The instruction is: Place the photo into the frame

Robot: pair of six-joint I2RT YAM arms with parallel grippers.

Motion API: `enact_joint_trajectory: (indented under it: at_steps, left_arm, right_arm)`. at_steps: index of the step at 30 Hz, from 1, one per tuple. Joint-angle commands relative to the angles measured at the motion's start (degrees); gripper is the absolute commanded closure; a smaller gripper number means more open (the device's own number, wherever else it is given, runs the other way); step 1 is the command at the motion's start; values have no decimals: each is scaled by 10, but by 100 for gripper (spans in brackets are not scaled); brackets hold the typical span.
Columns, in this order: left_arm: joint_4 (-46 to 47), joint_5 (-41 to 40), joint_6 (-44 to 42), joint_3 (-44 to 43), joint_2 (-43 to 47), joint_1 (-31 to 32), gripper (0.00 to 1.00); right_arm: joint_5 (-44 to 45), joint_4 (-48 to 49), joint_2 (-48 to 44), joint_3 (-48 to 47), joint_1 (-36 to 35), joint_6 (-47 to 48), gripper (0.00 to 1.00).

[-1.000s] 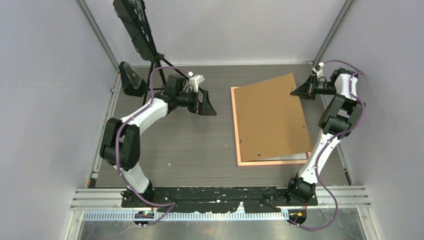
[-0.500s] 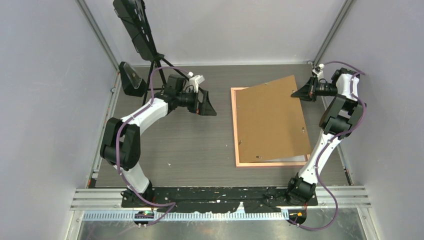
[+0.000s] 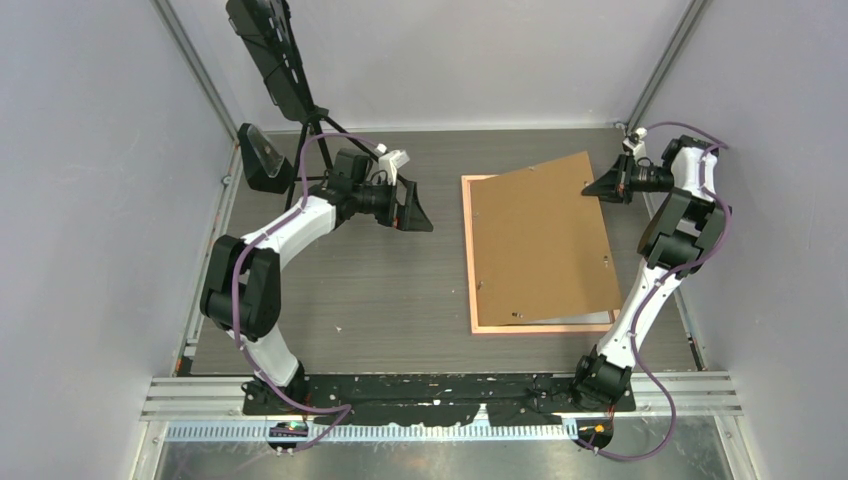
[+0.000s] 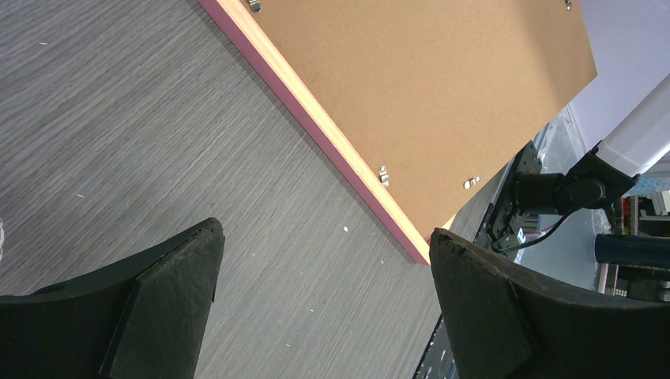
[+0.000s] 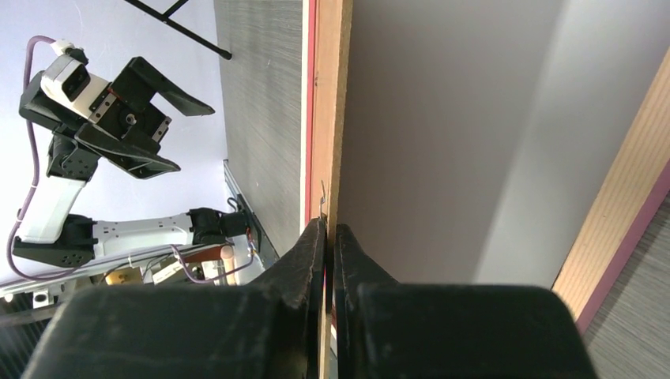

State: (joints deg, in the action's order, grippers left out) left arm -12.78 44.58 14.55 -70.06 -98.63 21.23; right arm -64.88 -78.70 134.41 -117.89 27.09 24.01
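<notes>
Backing board (image 3: 540, 240) held tilted over frame (image 3: 468, 255).
Its right edge is pinched by the right gripper (image 3: 590, 187); the left gripper (image 3: 418, 215) is held wide open, empty.

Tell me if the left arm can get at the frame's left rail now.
Probably yes: the open left hand hangs over the table beside the frame, and that rail lies uncovered by the backing board the right hand pinches.

My fingers (image 4: 162, 316) are matt black plastic. The backing board (image 3: 540, 240) looks like matt brown fibreboard, the frame (image 4: 316, 118) smooth pink-painted wood, the table (image 3: 380, 290) grey wood grain.
</notes>
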Motion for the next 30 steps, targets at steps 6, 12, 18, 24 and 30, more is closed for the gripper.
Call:
enact_joint_trajectory:
  at_steps: [6,12,18,24,30]
  left_arm:
    - [2,6,-8,-21,-4,-2,1]
    - [-1,6,-10,-21,-6,-3,1]
    - [-2,7,-10,-24,-10,-2,1]
    - [-4,10,-8,-24,-10,-2,1]
    - [-4,12,-8,-22,-11,-2,1]
  right_arm:
    - [41,21,21,-41,-24,3,95]
    - [48,35,29,-38,-26,6,93]
    - [87,93,7,7,-27,-18,74]
    - [145,155,-24,52,-30,-44,49]
    - [194,195,-62,90,-41,-54,32]
